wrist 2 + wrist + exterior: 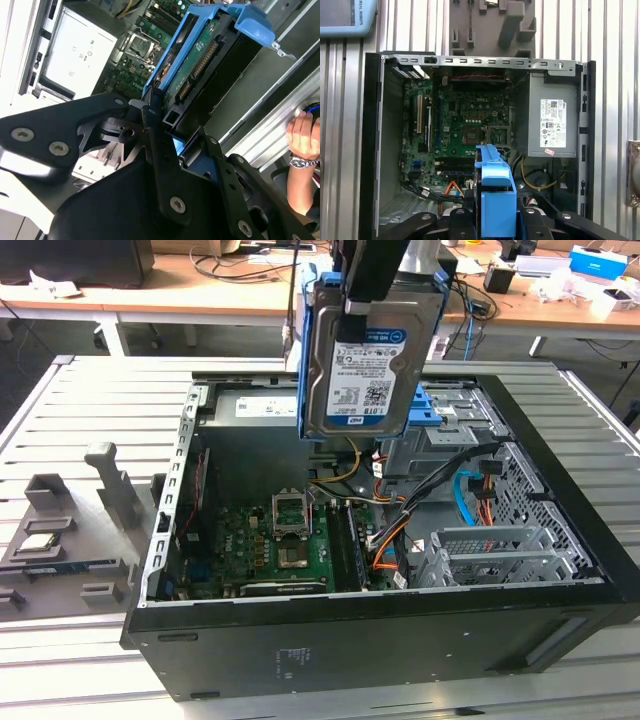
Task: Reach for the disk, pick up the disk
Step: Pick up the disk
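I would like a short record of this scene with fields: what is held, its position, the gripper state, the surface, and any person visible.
Held: flat silver-grey metal disk with white label and bright blue plastic rails
Position: lifted, hanging upright above the open black computer case
Gripper: gripper, jaws shut on the disk
Inside the case: green motherboard
Surface: grey slatted metal table
Person: a hand with a wristwatch, beside the case

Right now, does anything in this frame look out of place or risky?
A person's hand rests at the edge of the work table in the second wrist view, close to the arm while the pincer holds the disk upright in the air above the open computer case. Otherwise nothing looks damaged.
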Tool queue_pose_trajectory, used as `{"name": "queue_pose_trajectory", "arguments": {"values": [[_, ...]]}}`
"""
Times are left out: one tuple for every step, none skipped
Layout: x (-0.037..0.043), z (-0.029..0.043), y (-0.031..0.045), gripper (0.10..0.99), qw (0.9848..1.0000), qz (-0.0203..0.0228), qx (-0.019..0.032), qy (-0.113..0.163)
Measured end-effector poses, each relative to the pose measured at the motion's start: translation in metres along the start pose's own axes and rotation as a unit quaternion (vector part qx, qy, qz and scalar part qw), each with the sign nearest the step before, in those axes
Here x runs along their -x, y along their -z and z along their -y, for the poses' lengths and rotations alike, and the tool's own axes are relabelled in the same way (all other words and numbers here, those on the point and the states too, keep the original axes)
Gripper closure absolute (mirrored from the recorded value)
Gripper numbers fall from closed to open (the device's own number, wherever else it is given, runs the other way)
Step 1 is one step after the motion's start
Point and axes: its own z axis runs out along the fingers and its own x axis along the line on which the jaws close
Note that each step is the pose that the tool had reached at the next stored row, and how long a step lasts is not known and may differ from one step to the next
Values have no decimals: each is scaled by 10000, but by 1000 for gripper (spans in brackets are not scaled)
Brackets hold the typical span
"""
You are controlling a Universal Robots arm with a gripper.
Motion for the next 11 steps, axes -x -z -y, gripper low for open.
{"name": "queue_pose_trajectory", "arguments": {"values": [[-54, -1, -1, 718, 10000, 0, 0, -2], [-100, -3, -2, 718, 10000, 0, 0, -3], [-147, -4, -3, 718, 10000, 1, 0, -4], [-178, -5, -3, 718, 10000, 0, 0, -5], [-204, -6, -4, 718, 10000, 0, 0, -6], [-265, -8, -5, 718, 10000, 0, 0, -7], [-296, -9, -6, 718, 10000, 1, 0, -8], [-321, -9, -7, 718, 10000, 1, 0, -9], [-369, -11, -8, 718, 10000, 1, 0, -10], [-405, -12, -9, 718, 10000, 1, 0, -12], [-461, -13, -10, 718, 10000, 1, 0, -15]]}}
